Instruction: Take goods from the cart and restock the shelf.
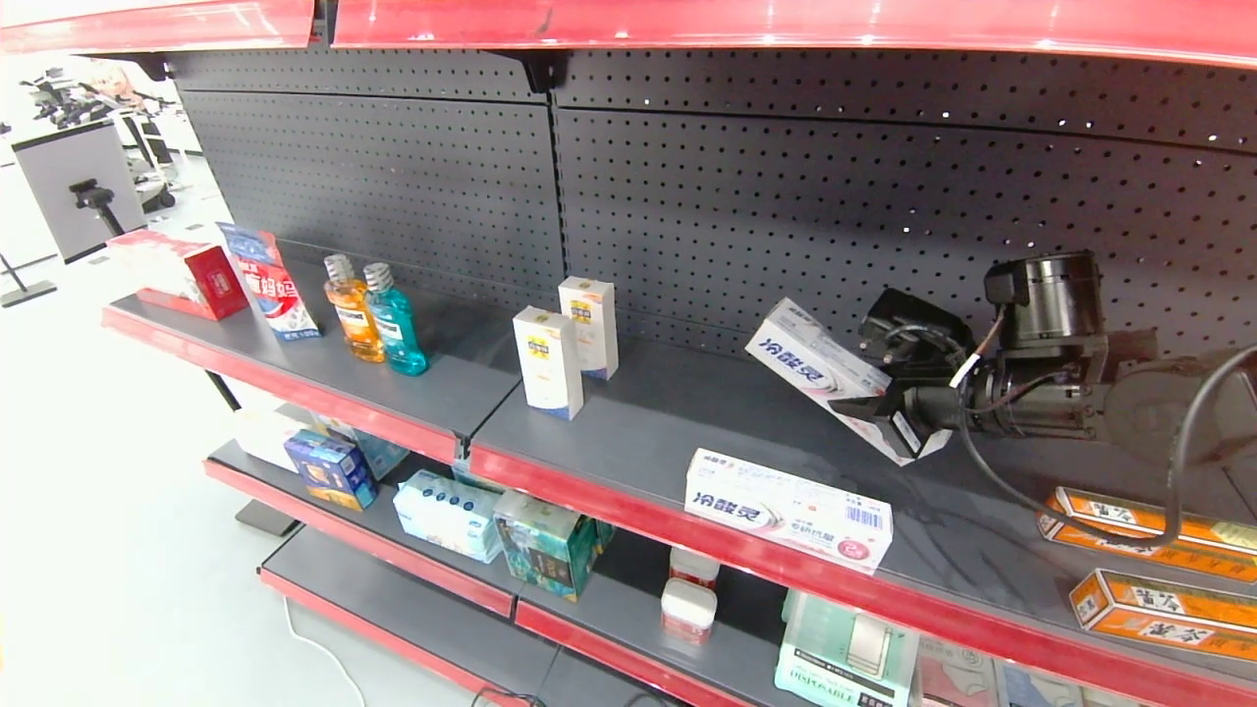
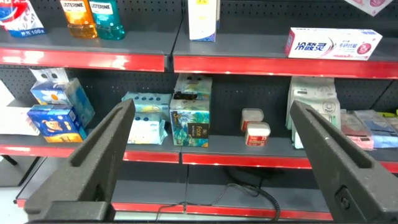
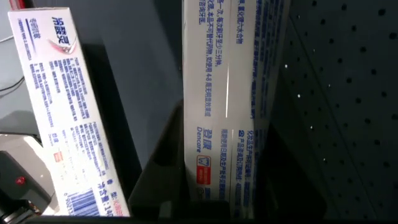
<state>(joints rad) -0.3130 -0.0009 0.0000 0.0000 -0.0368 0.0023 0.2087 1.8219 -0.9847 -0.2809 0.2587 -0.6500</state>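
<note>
Operator: Status of the right gripper [image 1: 908, 422] at this step?

Technician: The right gripper was clamped on the held toothpaste box [image 1: 820, 365], near the box's lower end. In the right wrist view, its dark fingers [image 3: 158, 174] flanked the box on both sides, with the jaws pressed against its faces.

Operator: Position of that box?

Technician: It was tilted above the middle shelf [image 1: 678, 403], with its upper end leaning to the left, close in front of the pegboard [image 1: 786, 196]. Whether its lower corner touched the shelf board could not be determined.

Operator: Adjacent stock?

Technician: A second toothpaste box [image 1: 791, 509] lay flat along the shelf's red front edge, in front of the held one and apart from it. To the left, two white cartons [image 1: 548, 361] stood upright near the seam between the shelf boards. Farther left, an orange mouthwash bottle [image 1: 354, 309] and a teal mouthwash bottle [image 1: 395, 319] stood side by side. Orange boxes [image 1: 1164, 604] lay flat at the right end, below the arm.

Operator: Left gripper?

Technician: The left gripper [image 2: 214, 158] was spread wide, with nothing between its fingers [image 2: 99, 155]. It faced the lower shelf, where tissue packs [image 2: 146, 121] sat just beside a dark patterned carton [image 2: 191, 118].
</note>
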